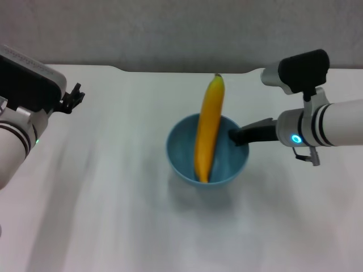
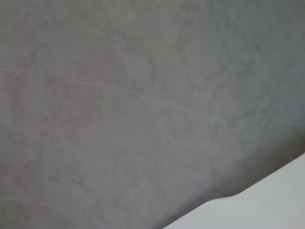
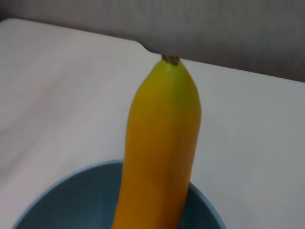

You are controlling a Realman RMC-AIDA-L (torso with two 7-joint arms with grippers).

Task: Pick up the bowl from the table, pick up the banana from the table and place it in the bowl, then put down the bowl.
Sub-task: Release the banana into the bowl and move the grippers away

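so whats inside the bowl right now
The banana stands in the light-blue bowl, its lower end on the bottom and its upper end leaning out past the far rim. The right gripper is at the rim. The bottom under the banana is covered.

Backdrop is formed by a plain grey wall [image 1: 170, 31] with a faint mottled texture, seen behind the far edge of the work surface in all three views. No windows or other furniture are shown. Lighting is soft and diffuse, with only faint, blurred shadows cast on the white surface [image 1: 113, 226].
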